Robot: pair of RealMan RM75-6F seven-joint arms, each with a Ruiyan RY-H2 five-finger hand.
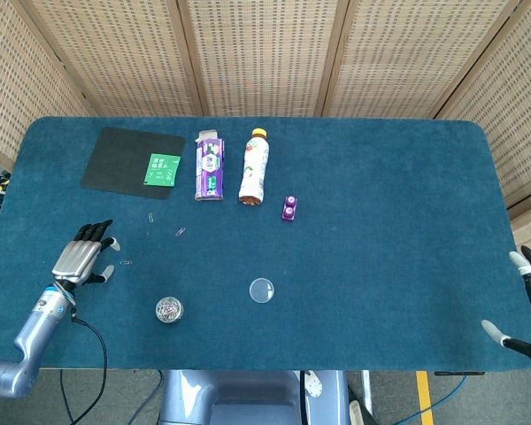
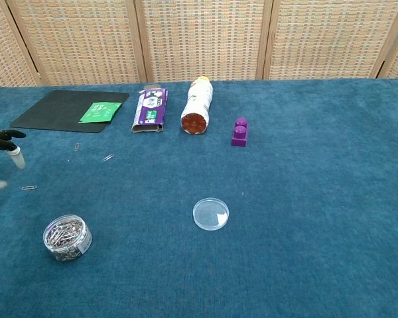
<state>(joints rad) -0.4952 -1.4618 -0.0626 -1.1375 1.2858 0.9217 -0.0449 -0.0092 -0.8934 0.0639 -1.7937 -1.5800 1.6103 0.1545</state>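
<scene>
Just beside a loose paper clip (image 1: 126, 262), the left hand (image 1: 81, 255) hovers over the blue tabletop (image 1: 380, 221), fingers spread and holding nothing.
Nearby, the open tub of paper clips (image 1: 168, 309) stands apart from its clear lid (image 1: 262, 289); two more clips (image 1: 180, 232) lie toward the black mat (image 1: 115, 159). At the tabletop's far right edge, the right hand (image 1: 529, 301) shows only partly, fingers apart and empty.
</scene>
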